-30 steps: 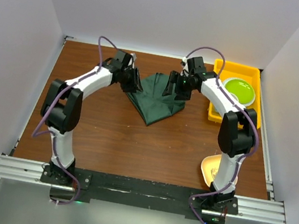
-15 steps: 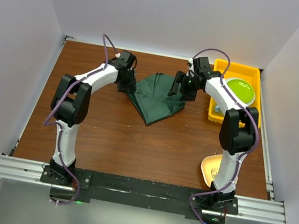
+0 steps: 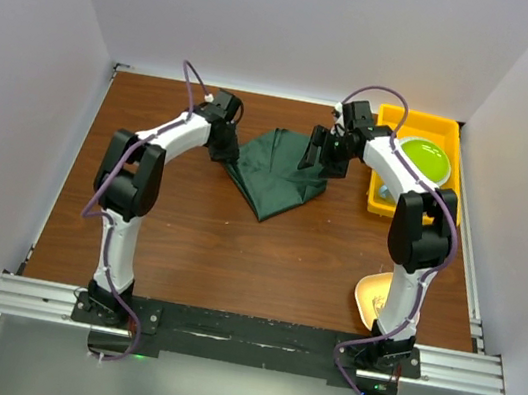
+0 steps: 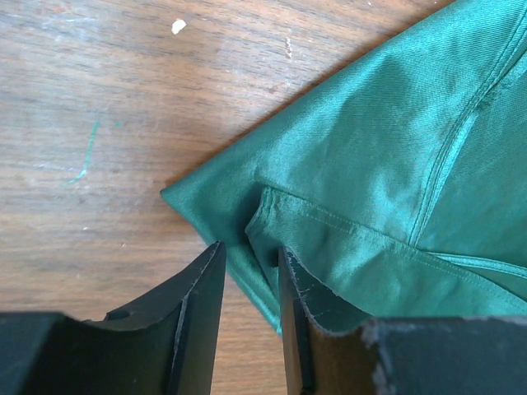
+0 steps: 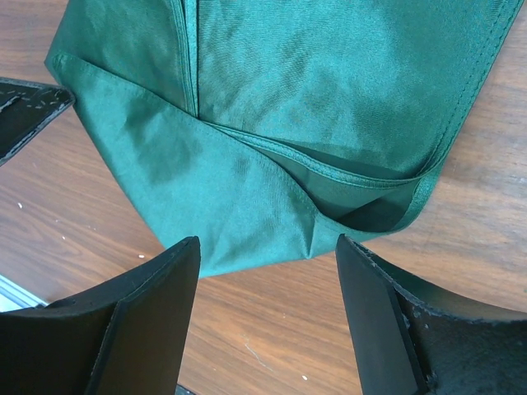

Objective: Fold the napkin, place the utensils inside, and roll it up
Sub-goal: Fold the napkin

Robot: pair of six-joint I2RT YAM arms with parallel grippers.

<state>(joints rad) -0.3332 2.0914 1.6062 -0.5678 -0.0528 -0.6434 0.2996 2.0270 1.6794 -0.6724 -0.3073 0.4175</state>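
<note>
— Left gripper [image 4: 249,251], yours: state?
— Fingers drawn close with a slim gap showing, nothing clamped. They straddle the dark green cloth napkin [image 3: 274,169] at its corner farthest from the yellow plastic tray [image 3: 455,128].
— Right gripper [image 5: 268,243]?
— Spread wide over the corner nearest that tray. You'll find the napkin folded, flat on the brown wooden table [image 3: 187,235], just left of the tray.

Brown wooden table [image 3: 236,244], yellow tray [image 3: 421,117] far right holding lime-green bowl [image 3: 427,159], peach dish [image 3: 367,298] at near right.
</note>
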